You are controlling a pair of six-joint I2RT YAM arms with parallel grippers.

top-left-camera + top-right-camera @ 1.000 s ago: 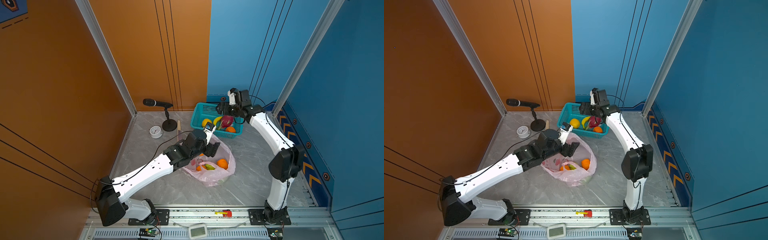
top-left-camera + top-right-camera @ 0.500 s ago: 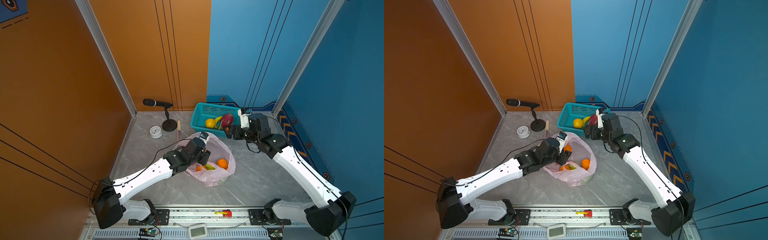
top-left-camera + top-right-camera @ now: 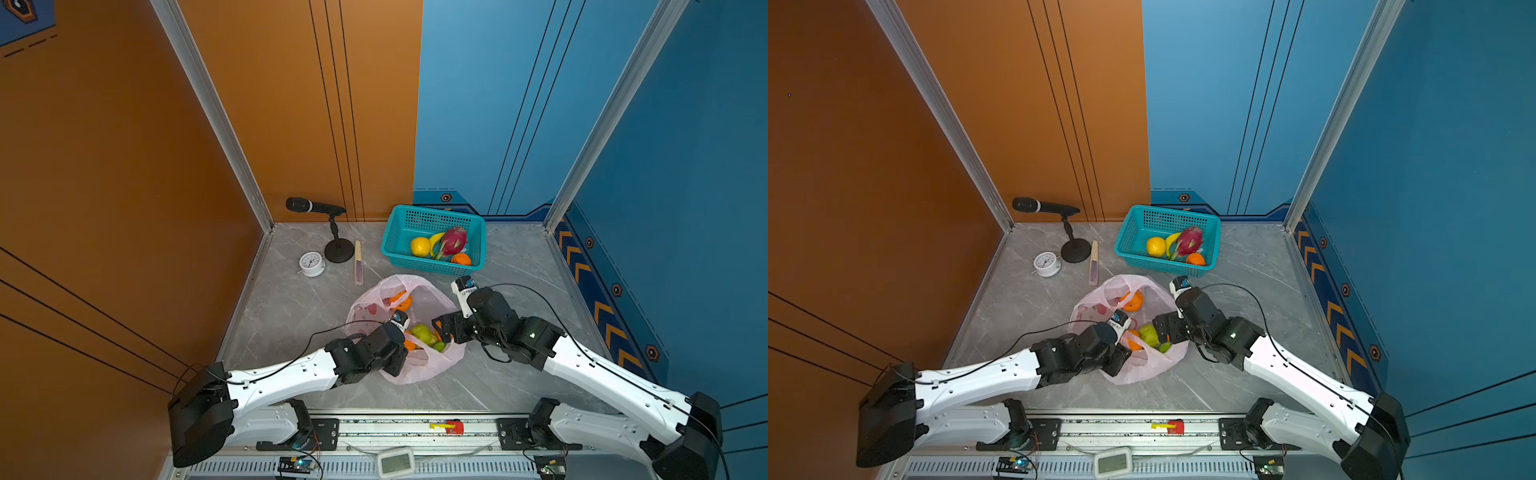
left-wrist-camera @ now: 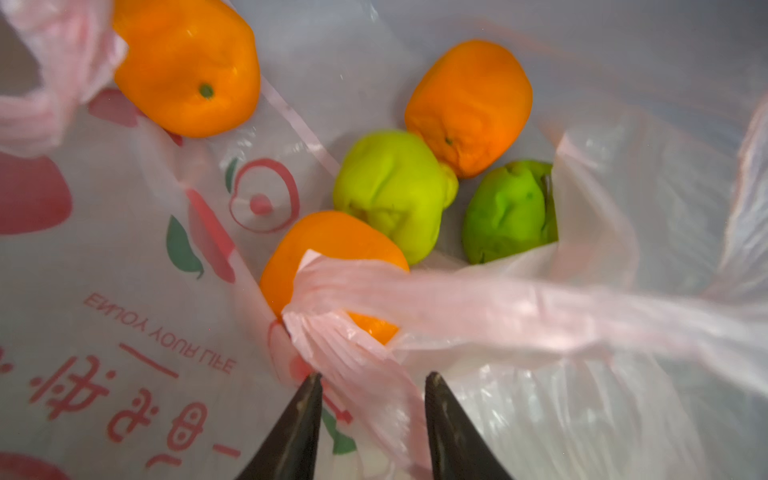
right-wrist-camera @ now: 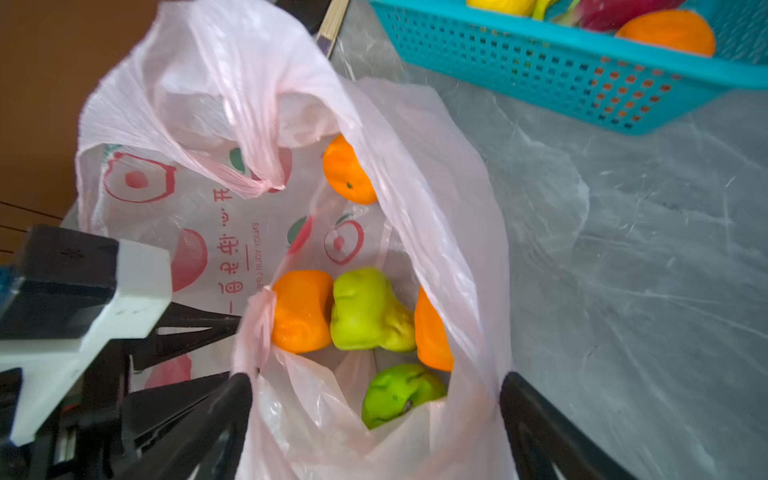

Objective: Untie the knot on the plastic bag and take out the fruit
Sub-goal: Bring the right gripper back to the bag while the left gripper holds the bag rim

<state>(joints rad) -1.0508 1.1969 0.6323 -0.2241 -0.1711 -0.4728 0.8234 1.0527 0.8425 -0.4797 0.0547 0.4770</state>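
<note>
Our L claw (image 4: 372, 376) straddles bag (image 4: 104, 257) rim, jaws apart — prob to hold mouth open; R claw (image 5: 375, 376) wide apart over fruit (image 5: 365, 309).

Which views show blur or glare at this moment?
Left wrist view: the plastic bag handle crossing the frame is smeared, the oranges behind it sharp. Right wrist view: sharp, faint sheen on the table. Both top views: crisp, evenly lit.

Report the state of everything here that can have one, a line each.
Pale-pink crinkly plastic bag: untied, mouth open, five fruits inside.
Teal mesh plastic basket: partly filled.
Left gripper: jaws astride a bag handle, grip unclear.
Right gripper: open wide, straddling the bag's rim.
Black microphone on stand: standing.
</note>
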